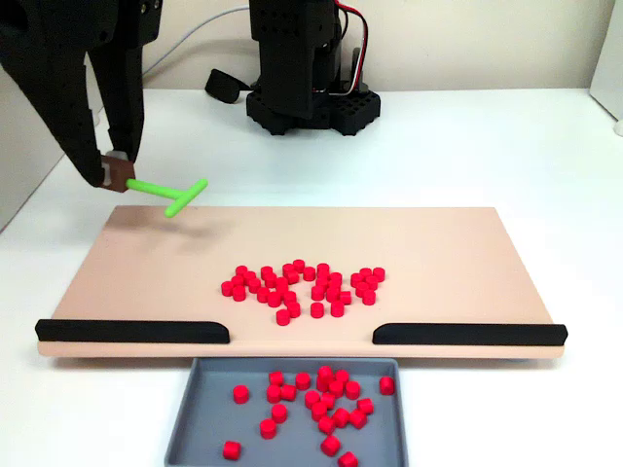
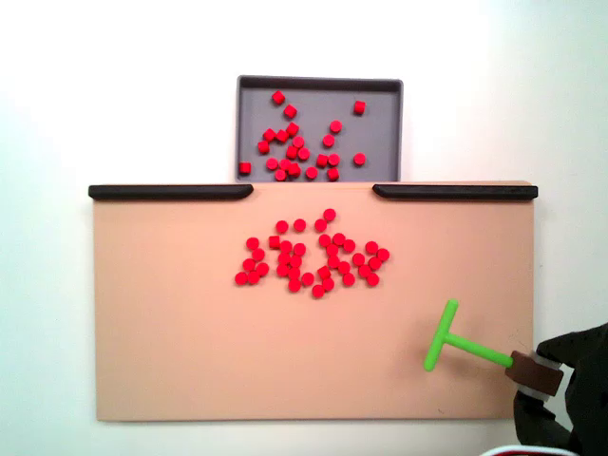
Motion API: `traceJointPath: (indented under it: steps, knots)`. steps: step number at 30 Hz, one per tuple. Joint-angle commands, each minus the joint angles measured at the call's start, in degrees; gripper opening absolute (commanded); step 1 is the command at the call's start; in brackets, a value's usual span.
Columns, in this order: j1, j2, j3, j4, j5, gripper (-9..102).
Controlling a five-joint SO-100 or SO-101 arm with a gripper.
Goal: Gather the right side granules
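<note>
— Red is seen all over the middle of the board. What else is laid out around it?

— A flat tan board point(image 1: 146, 282) is set on a white table point(image 1: 506, 146). Two black strips point(image 1: 133, 331) are fixed along one long edge, with a gap left between them. A grey tray point(image 1: 190, 418) is placed right by that gap, just off the board. Some red bits are already held in the tray. The black base of the arm point(image 1: 311, 102) is seen at the far end of the table in one fixed view.

— Is anything put in the way?

— Nothing is laid between the pile and the gap. The two strips are kept to the sides, so the gap is left open.

— Where are the granules?

— The granules point(image 2: 309, 256) are heaped loosely near the middle of the board, close to the gap. They are spread a little to both sides, and most are touching or just beside each other.

— And the pincer?

— The pincer point(image 1: 115, 167) is held at a far corner of the board, away from the strips. Its fingers are pressed onto a small brown block point(image 2: 532, 369), and a green T-shaped stick point(image 2: 456, 344) is joined to that block. The cross end of the stick is pointed toward the pile. The stick is seen lifted above the board, with its shadow under it in one fixed view. The granules are kept well apart from the stick and the pincer; none are touched.
</note>
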Motion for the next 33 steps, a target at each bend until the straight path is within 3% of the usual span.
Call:
traceJointPath:
  steps: [1,33]
  knots:
    - [-1.14,-1.76,-4.75,0.35,-15.21,2]
    - [-3.69,-10.9,-7.56,-5.54,-15.73,2]
